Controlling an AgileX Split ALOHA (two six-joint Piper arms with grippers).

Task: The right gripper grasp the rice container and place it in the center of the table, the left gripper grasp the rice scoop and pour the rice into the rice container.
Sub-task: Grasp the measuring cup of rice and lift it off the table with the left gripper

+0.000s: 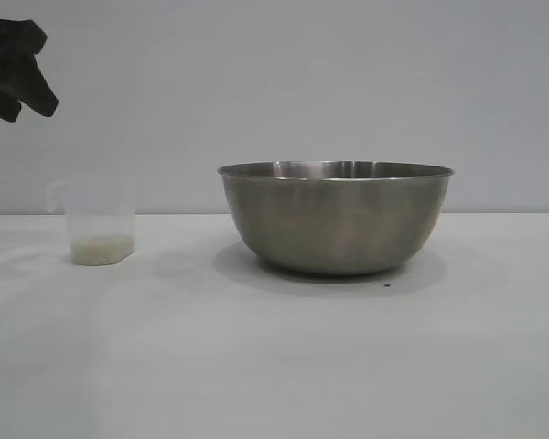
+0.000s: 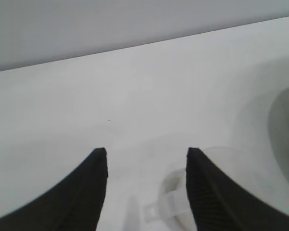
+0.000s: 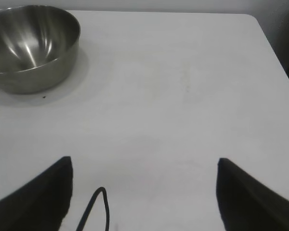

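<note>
On the table (image 1: 274, 366), the rice scoop (image 1: 99, 224) is standing upright at about nine o'clock from the rice container (image 1: 337, 218), well apart from it, with the rice (image 1: 102, 249) lying in its bottom. The left gripper (image 2: 147, 156) is hovering above the scoop, fingers half spread and holding nothing; the right gripper (image 3: 144, 163) is idling wide and empty. The thin plastic cup is probably light, slippery and easily tipped, so the loop handle looks like the safest hold.
</note>
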